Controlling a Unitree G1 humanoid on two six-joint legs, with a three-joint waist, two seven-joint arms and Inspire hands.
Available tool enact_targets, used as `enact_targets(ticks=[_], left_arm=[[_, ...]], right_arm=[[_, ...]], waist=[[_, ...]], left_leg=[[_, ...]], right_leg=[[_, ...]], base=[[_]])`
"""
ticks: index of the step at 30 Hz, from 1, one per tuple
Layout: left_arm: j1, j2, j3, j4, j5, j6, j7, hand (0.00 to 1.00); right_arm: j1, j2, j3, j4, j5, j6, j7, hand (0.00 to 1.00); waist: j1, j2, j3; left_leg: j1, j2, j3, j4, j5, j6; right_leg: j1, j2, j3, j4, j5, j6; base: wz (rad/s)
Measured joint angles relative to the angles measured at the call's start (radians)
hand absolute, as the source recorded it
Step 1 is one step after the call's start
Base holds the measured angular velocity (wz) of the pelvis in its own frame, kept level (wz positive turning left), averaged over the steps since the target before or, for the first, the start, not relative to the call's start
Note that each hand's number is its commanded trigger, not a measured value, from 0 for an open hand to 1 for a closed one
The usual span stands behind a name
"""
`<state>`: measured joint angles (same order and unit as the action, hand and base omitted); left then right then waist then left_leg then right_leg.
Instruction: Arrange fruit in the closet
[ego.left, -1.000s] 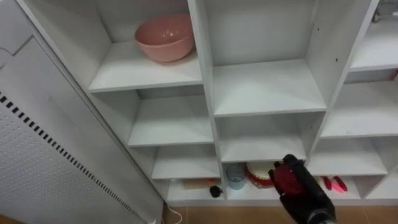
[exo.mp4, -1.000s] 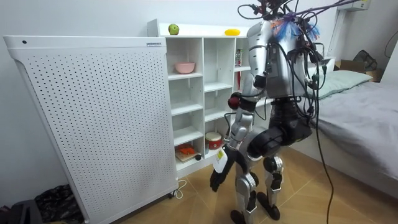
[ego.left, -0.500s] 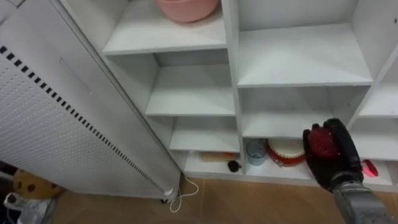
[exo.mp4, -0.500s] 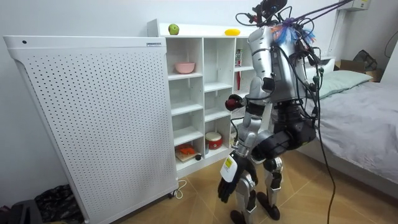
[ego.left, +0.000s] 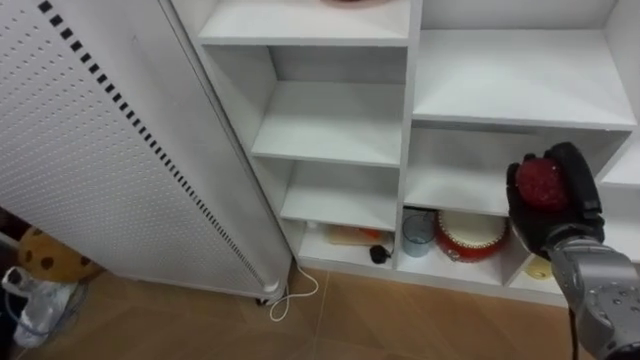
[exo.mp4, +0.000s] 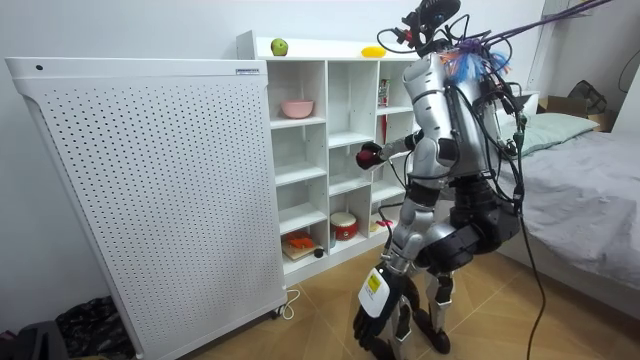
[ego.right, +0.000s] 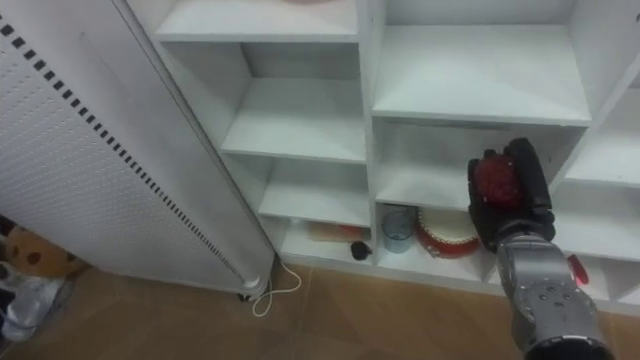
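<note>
Right robot hand (ego.left: 560, 205) is closed round a red bumpy fruit (ego.left: 543, 183), dark fingers wrapped behind and beside it, palm toward my camera. So the fruit is in that hand, not on any shelf yet. From the head views the hand sits in front of the white closet (ego.left: 410, 120), over the upright between the middle and right columns, just above the bottom row. The room view puts it held out in front of the open middle column, apart from the shelves, about mid-height. Left robot hand (exo.mp4: 378, 318) hangs low beside the legs, near the floor; I can't tell its state from here. The robot stands facing the closet, knees bent, with the bed (exo.mp4: 590, 170) behind it. In the bottom row there is a red round tin (ego.left: 470, 235), a blue cup (ego.left: 418, 232) just left of it, a small black thing (ego.left: 378, 255) and something orange (ego.left: 345, 235) in the next compartment. The shelves above these look bare. A pink bowl (exo.mp4: 297, 108) sits on an upper left shelf. On the closet top are a green apple (exo.mp4: 279, 47) and a yellow fruit (exo.mp4: 373, 51). A white perforated panel (ego.left: 100, 150) stands against the closet's left side, with a white cord (ego.left: 290, 295) on the floor at its foot.
</note>
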<state>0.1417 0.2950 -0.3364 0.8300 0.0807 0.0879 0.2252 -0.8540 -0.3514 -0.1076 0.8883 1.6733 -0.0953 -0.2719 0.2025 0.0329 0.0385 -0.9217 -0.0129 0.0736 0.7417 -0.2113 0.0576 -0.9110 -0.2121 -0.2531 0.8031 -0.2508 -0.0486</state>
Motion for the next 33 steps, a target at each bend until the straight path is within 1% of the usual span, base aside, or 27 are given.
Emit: enact_targets(ticks=[1,2,3,4,7,10,13,18,22,29,33], left_arm=[[0.012,0.004,0.001,-0.015,0.0,0.001,0.0,0.0],[0.017,0.005,0.001,-0.019,0.0,0.002,0.0,0.0],[0.024,0.005,0.001,-0.025,0.0,0.004,0.0,0.0],[0.028,0.005,0.0,-0.027,0.0,0.006,0.0,0.0],[0.03,0.005,0.0,-0.036,0.0,0.015,0.0,0.0],[0.033,0.005,0.003,-0.049,-0.002,0.016,0.001,0.0],[0.046,0.005,0.002,-0.074,-0.006,0.015,0.001,0.0],[0.048,0.005,0.002,-0.089,-0.002,0.017,0.001,0.0],[0.063,0.005,0.002,-0.119,0.0,0.018,0.001,0.0],[0.078,0.005,0.003,-0.127,-0.001,0.021,0.005,0.0],[0.105,0.005,0.002,-0.149,-0.001,0.021,0.014,0.0]], right_arm=[[0.0,0.0,0.0,0.0,-0.002,0.0,-0.017,1.0],[0.0,0.0,-0.001,0.0,-0.004,0.0,-0.026,0.77],[0.0,-0.002,-0.002,0.0,-0.013,-0.001,-0.044,0.34],[0.0,-0.005,-0.002,0.0,-0.015,-0.002,-0.058,0.0],[0.0,-0.008,-0.003,-0.012,-0.021,-0.005,-0.094,0.0],[0.0,-0.012,-0.003,-0.03,-0.028,-0.009,-0.123,0.0],[0.0,-0.016,-0.002,-0.03,-0.036,-0.013,-0.127,0.0],[0.0,-0.025,-0.002,-0.03,-0.035,-0.013,-0.141,0.0],[0.0,-0.047,-0.002,-0.032,-0.035,-0.013,-0.144,0.0],[0.0,-0.049,-0.002,-0.034,-0.036,-0.013,-0.151,0.0],[0.0,-0.05,-0.003,-0.037,-0.036,-0.013,-0.151,0.0]], waist=[[0.0,0.0,-0.0002],[0.0,0.001,-0.0003],[-0.001,0.001,-0.0004],[-0.001,0.001,-0.0005],[0.0,0.003,-0.0019],[0.0,0.005,-0.0032],[0.001,0.005,-0.0033],[0.011,0.006,-0.0039],[0.023,0.009,-0.0055],[0.025,0.009,-0.0057],[0.026,0.012,-0.0078]], left_leg=[[-0.002,0.0,-0.001,0.003,-0.001,0.001],[-0.003,0.0,-0.002,0.006,-0.001,0.002],[-0.006,-0.002,-0.002,0.011,-0.002,0.003],[-0.01,-0.002,-0.002,0.018,-0.003,0.005],[-0.016,-0.002,-0.001,0.023,-0.004,0.005],[-0.015,-0.001,0.001,0.024,-0.004,0.005],[-0.013,0.0,0.004,0.027,-0.004,0.005],[-0.012,0.002,0.005,0.029,-0.006,0.002],[-0.011,0.0,0.006,0.029,-0.006,0.002],[-0.011,0.0,0.007,0.042,-0.012,0.002],[-0.012,0.0,0.006,0.043,-0.013,0.003]], right_leg=[[0.0,0.0,-0.001,0.001,0.0,0.001],[-0.001,0.0,-0.001,0.003,0.0,0.001],[-0.003,-0.002,-0.001,0.008,-0.001,0.003],[-0.006,-0.001,-0.001,0.015,-0.004,0.004],[-0.011,0.0,0.001,0.017,-0.003,0.004],[-0.012,-0.001,0.001,0.02,-0.003,0.004],[-0.012,-0.001,0.002,0.026,-0.005,0.001],[-0.015,-0.003,0.003,0.032,-0.009,-0.003],[-0.017,-0.013,0.0,0.038,-0.012,-0.005],[-0.016,-0.016,0.0,0.051,-0.019,-0.006],[-0.015,-0.017,-0.003,0.051,-0.02,-0.006]], base=[[0.0],[0.0],[0.0],[0.0],[0.0],[0.0],[0.0],[0.0],[0.0],[0.0],[0.0]])
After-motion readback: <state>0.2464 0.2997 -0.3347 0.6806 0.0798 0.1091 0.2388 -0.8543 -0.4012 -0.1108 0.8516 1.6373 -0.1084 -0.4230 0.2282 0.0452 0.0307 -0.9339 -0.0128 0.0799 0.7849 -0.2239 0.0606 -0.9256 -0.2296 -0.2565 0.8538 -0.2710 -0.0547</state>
